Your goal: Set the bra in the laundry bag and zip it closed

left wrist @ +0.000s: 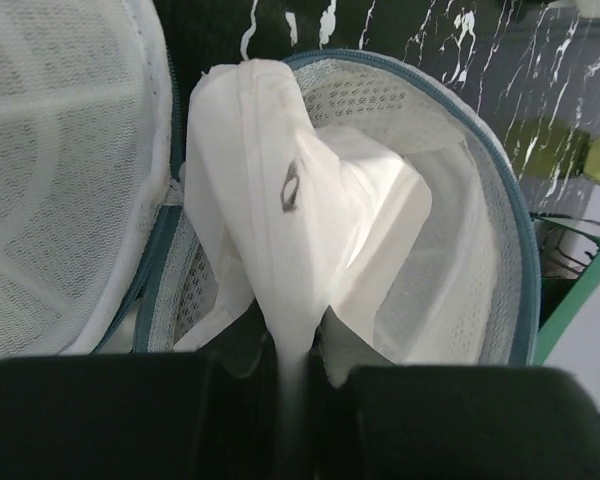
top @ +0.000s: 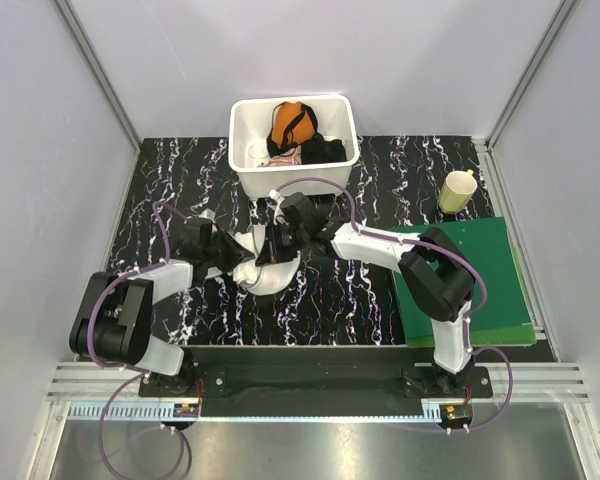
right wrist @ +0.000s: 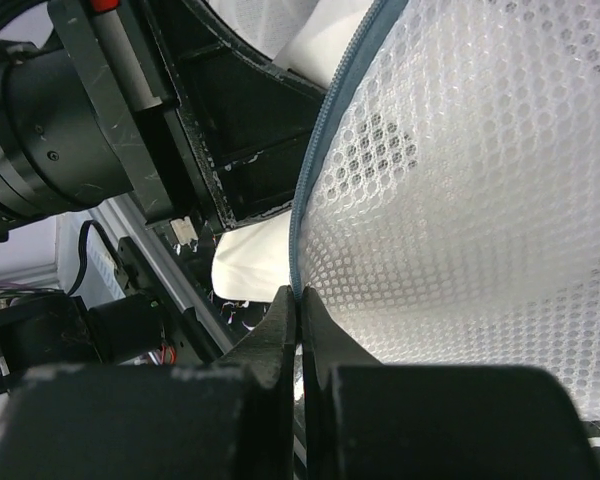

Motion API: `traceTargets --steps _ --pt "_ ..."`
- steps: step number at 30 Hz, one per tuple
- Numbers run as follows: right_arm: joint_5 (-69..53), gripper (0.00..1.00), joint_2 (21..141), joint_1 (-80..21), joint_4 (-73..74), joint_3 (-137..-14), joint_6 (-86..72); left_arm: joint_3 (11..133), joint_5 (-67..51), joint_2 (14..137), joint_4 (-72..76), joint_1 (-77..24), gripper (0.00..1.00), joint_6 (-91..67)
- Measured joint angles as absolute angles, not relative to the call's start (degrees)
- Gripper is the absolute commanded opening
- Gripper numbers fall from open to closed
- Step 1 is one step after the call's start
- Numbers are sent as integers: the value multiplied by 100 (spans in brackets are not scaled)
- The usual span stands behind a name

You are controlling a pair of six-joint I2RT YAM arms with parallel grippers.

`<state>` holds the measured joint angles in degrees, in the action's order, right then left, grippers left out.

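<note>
- Setting: a white-walled enclosure around a black, white-veined table [top: 380, 300]. At the table's far edge stands a white tub [top: 295, 172] holding an orange garment [top: 292, 122] and a black garment [top: 323, 150]. A green board [top: 500, 290] and a pale cup [top: 458, 190] lie to the right.
- The laundry bag [left wrist: 480, 250] sits at mid-table between the two arms, with its two mesh halves spread apart. A teal zip band [left wrist: 521, 260] runs round the rim of the half that receives the garment. The other disc face [left wrist: 60, 150] is folded away beside it.
- The bra [left wrist: 280, 200] is a bunched fold of white fabric. Its lower part lies within the open half and its upper fold rises above the rim.
- Left gripper [left wrist: 290, 360]: the jaws pinch a narrow fold of the bra, and the fabric passes between the fingers.
- Right gripper [right wrist: 298, 310]: the jaws are pressed together on the bag's rim, right at the zip edge.
- Step in hand, as judged: the bra is being put into the bag and is partly in. Closing and zipping have not begun.
- Next move, as judged:
  - The raised fold needs pressing below the rim before release, so that no fabric crosses the zip track.
  - The free half must then be folded over.
  - The zip slider, not visible in these views, has to be found and drawn round while the rim is steadied.
</note>
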<state>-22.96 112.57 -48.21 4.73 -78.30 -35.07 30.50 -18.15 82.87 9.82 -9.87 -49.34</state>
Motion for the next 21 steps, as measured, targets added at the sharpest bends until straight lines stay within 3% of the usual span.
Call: traceTargets --steps 1,2,7,12,21 --pt "-2296 0 11257 -4821 480 -7830 -3494 3118 -1787 8315 906 -1007 23 -4882" --pt "-2296 0 11257 -4821 484 -7830 -3485 3177 -1763 8335 847 -1028 34 -4818" --pt "-2296 0 11249 -4797 528 -7813 -3468 3315 -1570 8331 362 -1052 60 -4547" --pt "-2298 0 11181 -4737 576 -7701 -3430 3441 -1216 7832 -434 -1052 99 -4276" --pt "-2329 0 11137 -4687 589 -7620 -3315 3662 -565 5979 -2174 -552 98 -3800"
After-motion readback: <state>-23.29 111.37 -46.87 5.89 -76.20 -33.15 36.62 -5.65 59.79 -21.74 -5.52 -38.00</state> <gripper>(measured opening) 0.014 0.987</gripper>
